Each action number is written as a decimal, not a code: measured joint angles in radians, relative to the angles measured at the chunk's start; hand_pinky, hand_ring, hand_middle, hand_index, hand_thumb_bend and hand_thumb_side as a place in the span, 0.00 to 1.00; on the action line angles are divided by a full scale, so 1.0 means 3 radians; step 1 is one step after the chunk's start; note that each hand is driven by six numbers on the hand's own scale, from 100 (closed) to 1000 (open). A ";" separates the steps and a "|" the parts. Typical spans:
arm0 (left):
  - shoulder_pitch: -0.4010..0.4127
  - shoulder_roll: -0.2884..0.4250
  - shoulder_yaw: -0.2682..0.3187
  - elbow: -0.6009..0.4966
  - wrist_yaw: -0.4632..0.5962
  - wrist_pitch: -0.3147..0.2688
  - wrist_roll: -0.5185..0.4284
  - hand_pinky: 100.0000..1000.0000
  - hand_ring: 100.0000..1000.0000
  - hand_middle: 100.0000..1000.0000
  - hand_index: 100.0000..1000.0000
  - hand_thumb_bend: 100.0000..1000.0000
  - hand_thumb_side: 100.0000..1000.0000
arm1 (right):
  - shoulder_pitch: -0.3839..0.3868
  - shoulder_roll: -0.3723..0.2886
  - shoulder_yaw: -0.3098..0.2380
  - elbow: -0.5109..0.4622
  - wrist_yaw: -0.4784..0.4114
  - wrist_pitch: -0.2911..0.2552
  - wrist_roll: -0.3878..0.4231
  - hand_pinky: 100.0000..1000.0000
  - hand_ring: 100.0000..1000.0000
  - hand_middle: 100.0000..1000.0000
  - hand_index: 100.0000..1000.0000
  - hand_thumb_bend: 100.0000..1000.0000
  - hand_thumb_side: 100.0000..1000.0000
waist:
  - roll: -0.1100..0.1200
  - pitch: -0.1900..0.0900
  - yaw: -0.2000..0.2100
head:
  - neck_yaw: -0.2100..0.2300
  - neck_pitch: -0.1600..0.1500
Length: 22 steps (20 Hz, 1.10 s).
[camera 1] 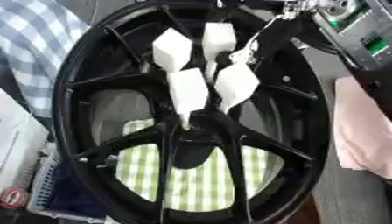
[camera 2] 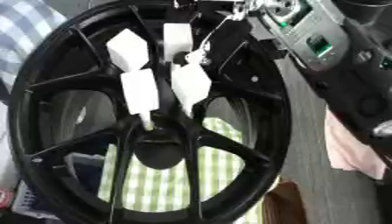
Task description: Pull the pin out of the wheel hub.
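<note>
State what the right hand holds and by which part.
It cannot be told. The fingers of the right hand are over the upper right part of the wheel, but no pin can be made out between them.

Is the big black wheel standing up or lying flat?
Lying flat: the big black spoked wheel faces the camera, with green checked cloth visible behind its spokes.
</note>
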 measured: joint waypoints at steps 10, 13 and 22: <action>0.0001 -0.0001 0.0000 0.0000 0.0029 0.0000 0.0000 0.67 0.63 0.55 0.73 0.00 0.68 | 0.0000 0.0004 -0.0004 0.0005 -0.0157 0.0109 -0.0109 0.84 0.74 0.49 0.60 0.07 0.19 | -0.0002 -0.0001 -0.0005 | -0.0003 0.0001; 0.0003 -0.0001 0.0001 0.0001 0.0032 0.0000 0.0000 0.67 0.63 0.55 0.73 0.00 0.68 | 0.0000 0.0011 -0.0007 0.0000 -0.0308 0.0225 -0.0182 0.85 0.73 0.46 0.58 0.05 0.18 | -0.0002 -0.0003 -0.0009 | -0.0003 0.0005; 0.0035 -0.0001 0.0009 0.0002 0.0033 0.0000 0.0001 0.68 0.63 0.55 0.73 0.00 0.68 | -0.0006 -0.0011 -0.0086 -0.0164 -0.0637 0.0488 -0.0150 0.85 0.72 0.43 0.54 0.01 0.11 | 0.0008 -0.0042 -0.0048 | -0.0002 0.0036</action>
